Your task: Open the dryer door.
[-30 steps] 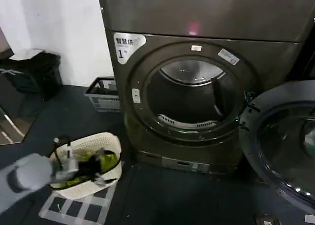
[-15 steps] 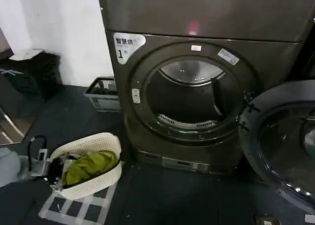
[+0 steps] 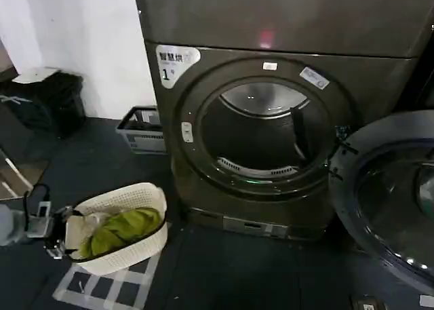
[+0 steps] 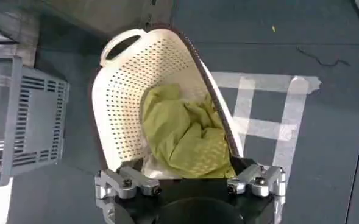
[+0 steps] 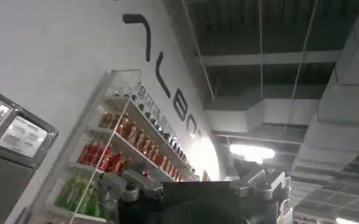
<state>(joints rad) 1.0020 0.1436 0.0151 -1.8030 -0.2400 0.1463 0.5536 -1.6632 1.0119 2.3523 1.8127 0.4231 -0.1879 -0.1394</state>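
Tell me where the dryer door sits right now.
In the head view the dryer door hangs swung open at the lower right, beside the dryer's round opening, inner side facing out.

looks like a laundry room here: a big grey front-loading dryer marked number 1, a white perforated laundry basket of green cloth on the dark floor, and shelves of bottled goods along a wall

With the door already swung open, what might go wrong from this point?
The dryer door hangs wide open on the right, so a right-arm move might strike it. The left claw sits low beside the white laundry basket holding a green cloth; a careless move might tip or snag it.
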